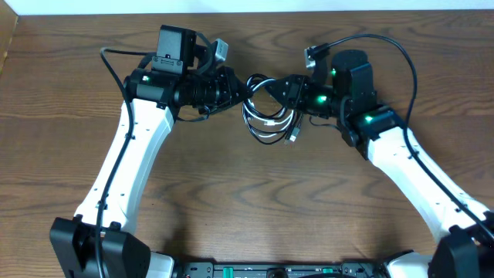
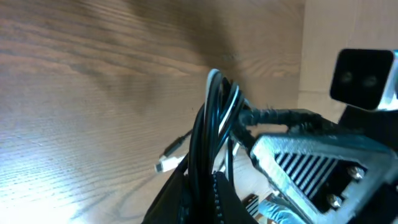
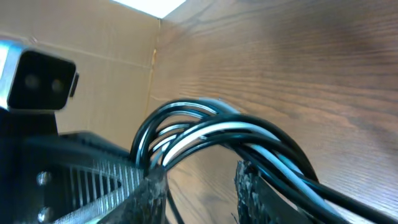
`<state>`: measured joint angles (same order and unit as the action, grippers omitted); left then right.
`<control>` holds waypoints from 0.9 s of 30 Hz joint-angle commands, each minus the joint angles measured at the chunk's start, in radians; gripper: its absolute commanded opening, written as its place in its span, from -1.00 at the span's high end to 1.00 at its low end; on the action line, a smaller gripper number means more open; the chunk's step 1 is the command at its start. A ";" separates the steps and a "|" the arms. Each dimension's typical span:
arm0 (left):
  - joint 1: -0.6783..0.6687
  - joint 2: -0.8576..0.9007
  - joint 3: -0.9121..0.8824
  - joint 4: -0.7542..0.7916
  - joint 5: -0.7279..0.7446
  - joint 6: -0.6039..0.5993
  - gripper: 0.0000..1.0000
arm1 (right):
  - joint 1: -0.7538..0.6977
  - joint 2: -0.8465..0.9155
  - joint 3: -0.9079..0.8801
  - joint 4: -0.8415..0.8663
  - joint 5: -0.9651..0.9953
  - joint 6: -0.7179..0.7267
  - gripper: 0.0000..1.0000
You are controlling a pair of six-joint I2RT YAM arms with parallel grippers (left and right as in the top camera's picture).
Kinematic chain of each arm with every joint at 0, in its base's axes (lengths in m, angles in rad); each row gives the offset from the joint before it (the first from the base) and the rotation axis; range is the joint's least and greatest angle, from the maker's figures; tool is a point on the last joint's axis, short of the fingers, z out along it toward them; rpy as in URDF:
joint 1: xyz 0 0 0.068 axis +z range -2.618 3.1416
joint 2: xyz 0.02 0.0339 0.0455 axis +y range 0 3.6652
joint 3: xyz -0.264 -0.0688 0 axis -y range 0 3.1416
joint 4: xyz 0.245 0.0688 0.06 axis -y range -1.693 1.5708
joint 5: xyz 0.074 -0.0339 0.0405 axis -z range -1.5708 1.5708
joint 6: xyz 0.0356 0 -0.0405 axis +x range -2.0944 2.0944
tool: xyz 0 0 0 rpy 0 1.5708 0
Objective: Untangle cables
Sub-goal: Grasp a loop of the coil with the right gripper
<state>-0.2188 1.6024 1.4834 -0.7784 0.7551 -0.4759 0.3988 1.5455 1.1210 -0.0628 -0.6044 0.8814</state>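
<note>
The cords sat looped between my left gripper and right gripper, far across the table. My right fingers stood apart with cords lying across them. The left was closed on the cords. I needed slow, gentle pulls so knots stayed loose.

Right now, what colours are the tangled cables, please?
The cables are black and white; right wrist view shows best.

From overhead, the fingertips of the left gripper and right gripper were hidden among the cables; in both wrist views the cords were blurred and ran off the bottom edge.
</note>
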 commanded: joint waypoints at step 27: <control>-0.036 -0.005 0.005 0.017 -0.220 0.163 0.85 | -0.075 0.081 0.012 -0.117 -0.162 -0.341 0.98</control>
<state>-0.2634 1.6035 1.4815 -0.7364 0.6514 -0.4522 0.3832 1.6375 1.1271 -0.1688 -0.6735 0.6907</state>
